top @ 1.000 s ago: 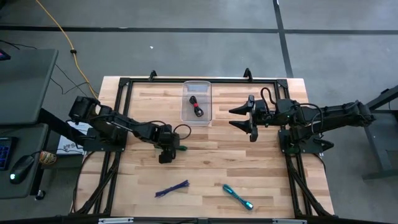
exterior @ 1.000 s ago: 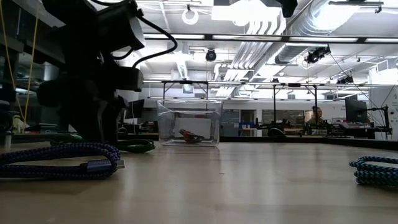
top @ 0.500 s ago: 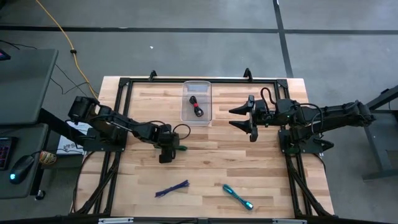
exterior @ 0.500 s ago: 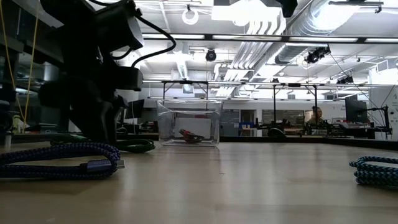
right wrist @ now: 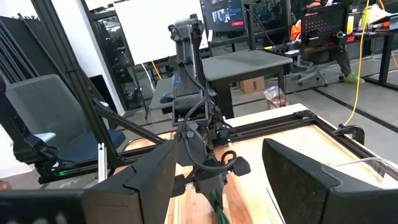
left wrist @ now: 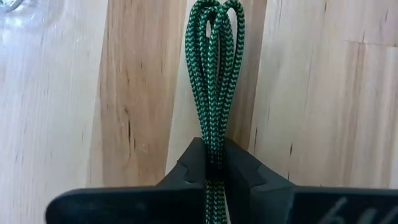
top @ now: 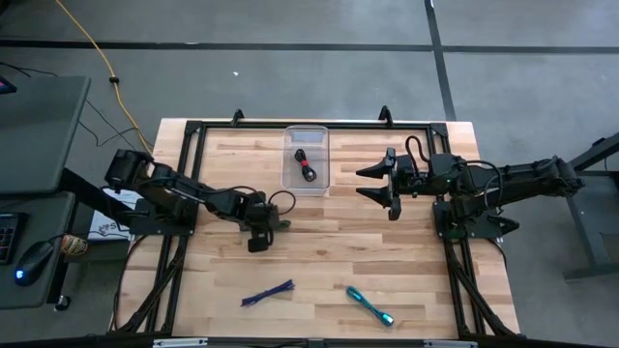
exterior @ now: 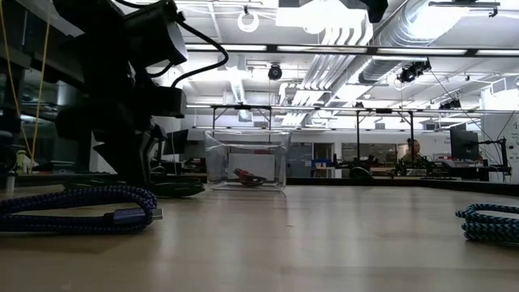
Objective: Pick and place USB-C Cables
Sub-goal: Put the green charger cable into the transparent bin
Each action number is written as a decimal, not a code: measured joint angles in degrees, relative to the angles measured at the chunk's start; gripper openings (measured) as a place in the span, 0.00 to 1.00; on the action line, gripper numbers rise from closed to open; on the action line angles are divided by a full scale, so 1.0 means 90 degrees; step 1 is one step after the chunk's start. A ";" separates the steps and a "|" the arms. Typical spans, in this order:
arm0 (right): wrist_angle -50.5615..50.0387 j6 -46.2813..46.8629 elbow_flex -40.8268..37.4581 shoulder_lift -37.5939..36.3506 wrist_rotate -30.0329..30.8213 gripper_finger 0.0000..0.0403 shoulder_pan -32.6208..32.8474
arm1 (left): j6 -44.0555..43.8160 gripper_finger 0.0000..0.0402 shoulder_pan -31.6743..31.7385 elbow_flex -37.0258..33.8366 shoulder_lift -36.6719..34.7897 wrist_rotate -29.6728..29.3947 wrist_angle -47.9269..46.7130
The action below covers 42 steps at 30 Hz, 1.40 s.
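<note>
**Desk:** Where's your left arm sitting?

**Me:** I've got the left gripper [top: 259,232] low over the middle of the table [top: 416,280], just toward me from the clear bin [top: 306,159]. On my left wrist view the two fingers [left wrist: 186,174] are pressed in on the green cable [left wrist: 214,93], pinching the bundle around its middle, with its loops running out ahead across the wood.

**Desk:** And the other cables?

**Me:** The red-and-black cable [top: 307,167] lies inside the clear bin; I can see it through the wall [exterior: 251,176] from table height too. The purple cable [top: 268,293] is on the bare wood near the front edge, well apart from the left gripper. The teal cable [top: 370,305] is also near the front, to the right of the purple one and not touching it.

**Desk:** Right arm?

**Me:** I'm holding the right gripper [top: 372,185] above the table, just right of the bin, fingers [right wrist: 298,174] spread wide with nothing between them. It faces the left arm, which shows up in my right wrist view with a bit of green hanging under it [right wrist: 219,208]
</note>
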 joint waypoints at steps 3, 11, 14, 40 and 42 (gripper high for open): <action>0.0000 0.0000 0.0000 0.0000 0.0002 0.57 -0.0001 | -0.0020 0.01 0.0039 -0.0030 -0.0368 0.0083 -0.0118; 0.0024 -0.0002 0.0000 -0.0002 -0.0001 0.57 -0.0007 | -0.0573 0.00 0.0090 -0.0016 -0.2340 -0.0090 0.0343; 0.0024 -0.0002 0.0000 -0.0002 0.0002 0.57 -0.0007 | -0.0772 0.00 0.0090 -0.0016 -0.3116 -0.0461 0.1151; 0.0081 0.0256 0.0000 -0.0002 -0.0001 0.57 -0.0007 | -0.0787 0.00 0.0066 -0.1252 -0.4036 -0.1459 0.6214; 0.0158 0.0879 0.0000 -0.0001 0.0018 0.57 -0.0007 | -0.0757 0.00 0.0066 -0.1252 -0.4036 -0.1450 0.6214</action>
